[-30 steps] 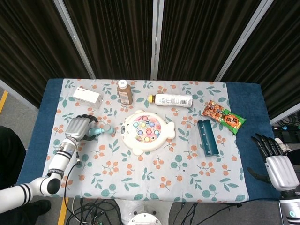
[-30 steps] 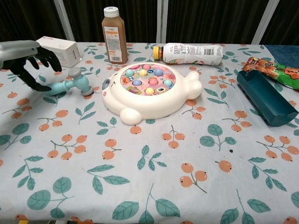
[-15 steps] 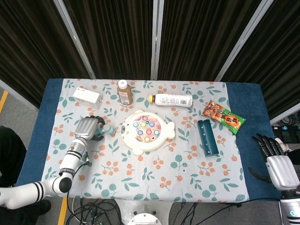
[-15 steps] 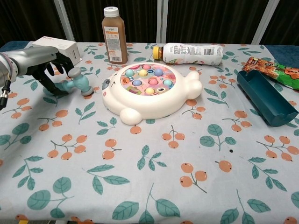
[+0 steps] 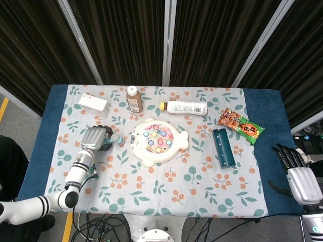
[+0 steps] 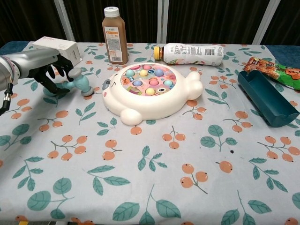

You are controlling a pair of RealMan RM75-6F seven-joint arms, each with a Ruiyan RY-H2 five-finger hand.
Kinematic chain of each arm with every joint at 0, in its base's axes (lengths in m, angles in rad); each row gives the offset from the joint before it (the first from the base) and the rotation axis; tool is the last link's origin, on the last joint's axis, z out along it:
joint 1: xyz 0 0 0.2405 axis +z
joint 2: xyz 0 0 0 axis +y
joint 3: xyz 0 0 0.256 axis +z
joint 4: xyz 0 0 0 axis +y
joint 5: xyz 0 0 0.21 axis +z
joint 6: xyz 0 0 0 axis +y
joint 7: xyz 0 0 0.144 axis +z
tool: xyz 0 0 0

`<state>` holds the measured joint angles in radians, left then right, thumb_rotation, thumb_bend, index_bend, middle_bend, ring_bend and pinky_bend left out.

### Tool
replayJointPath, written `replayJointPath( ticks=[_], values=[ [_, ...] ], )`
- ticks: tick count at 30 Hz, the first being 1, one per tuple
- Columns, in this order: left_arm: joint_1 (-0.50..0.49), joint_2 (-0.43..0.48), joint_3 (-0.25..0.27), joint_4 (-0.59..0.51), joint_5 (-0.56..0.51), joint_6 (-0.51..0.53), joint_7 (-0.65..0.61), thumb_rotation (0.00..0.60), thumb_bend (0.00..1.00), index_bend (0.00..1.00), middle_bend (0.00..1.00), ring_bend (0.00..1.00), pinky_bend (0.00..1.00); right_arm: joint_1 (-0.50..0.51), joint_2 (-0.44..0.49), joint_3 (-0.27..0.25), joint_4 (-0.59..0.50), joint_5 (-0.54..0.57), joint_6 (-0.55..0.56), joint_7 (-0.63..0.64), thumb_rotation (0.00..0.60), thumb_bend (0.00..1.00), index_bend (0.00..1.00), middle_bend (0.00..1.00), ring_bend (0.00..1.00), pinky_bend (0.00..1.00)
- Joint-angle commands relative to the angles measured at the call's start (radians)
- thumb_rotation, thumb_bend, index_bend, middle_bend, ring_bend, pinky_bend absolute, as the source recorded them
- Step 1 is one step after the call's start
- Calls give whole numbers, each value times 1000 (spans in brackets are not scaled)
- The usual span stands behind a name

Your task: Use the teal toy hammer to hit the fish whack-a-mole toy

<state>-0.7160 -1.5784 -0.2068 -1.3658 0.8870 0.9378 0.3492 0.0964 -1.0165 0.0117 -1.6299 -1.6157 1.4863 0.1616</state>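
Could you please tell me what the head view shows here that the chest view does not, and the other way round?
Only the head view shows the right hand, idle past the table's right edge with fingers apart. The chest view shows more plainly the left hand's dark fingers curled around the teal toy hammer's handle. Both show the fish toy, brown bottle, white bottle, white box, snack packet and teal tray.

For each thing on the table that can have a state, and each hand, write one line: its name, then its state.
teal toy hammer: lying on the table, left hand over its handle.
fish whack-a-mole toy: flat, untouched.
brown juice bottle: upright, capped.
white bottle: on its side.
right hand: open, off the table.
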Motion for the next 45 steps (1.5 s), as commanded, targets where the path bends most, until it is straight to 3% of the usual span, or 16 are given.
replayJointPath(
  ticks=[1, 28, 45],
  values=[
    [-2, -3, 2, 4, 2, -3, -1, 600, 306, 438, 361, 291, 329, 0, -1, 0, 1, 1, -1, 1, 600, 94, 0, 51, 0, 0],
    [-2, -25, 15, 33, 27, -2, -25, 600, 404, 521, 438, 350, 375, -4, -4, -1, 2, 3, 2, 0, 600, 94, 0, 51, 0, 0],
    [7, -12, 18, 135, 242, -3, -255, 600, 502, 588, 542, 443, 538, -14, 0, -3, -8, 3, 13, -13, 600, 94, 0, 51, 0, 0]
  ],
)
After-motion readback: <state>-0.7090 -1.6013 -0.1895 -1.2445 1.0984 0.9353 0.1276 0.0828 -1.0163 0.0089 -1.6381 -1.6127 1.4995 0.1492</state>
